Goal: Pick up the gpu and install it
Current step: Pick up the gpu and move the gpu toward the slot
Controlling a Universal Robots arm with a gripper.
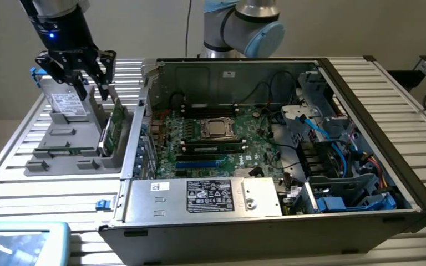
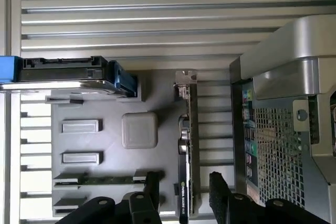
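the gpu (image 2: 190,145) stands upright on its long edge in a slot of the grey holder (image 2: 105,103), along the holder's side that lies just beside the open computer case (image 1: 272,138). it sits in its slot, not yet lifted. its silvery bracket (image 2: 185,77) is at the end of the holder where the hard drive (image 1: 69,105) stands, and the hard drive itself is on the holder's side away from the case. a narrow memory stick (image 2: 105,178) lies in a groove at the holder's opposite end.

the gripper (image 1: 95,93) hovers above the holder, over the gpu's slot. its fingers (image 2: 152,187) are apart, and in the wrist view the card's upper edge runs between them, one finger to each flat face. from the exterior view the tips seem to be just above the card and not touching it.

judging by its look, the card is light, thin and stiff, so it should lift without sagging. it is also fragile: the green face carries small parts that a hard squeeze or a scrape could hurt, and the black face may be smooth enough to slip. the sensible hold is across the two flat faces, close to the upper edge and near mid-length, so that it hangs level. the connector edge down in the holder's slot should stay free, and the bracket is better left alone, since a hold at that end would let the card swing.
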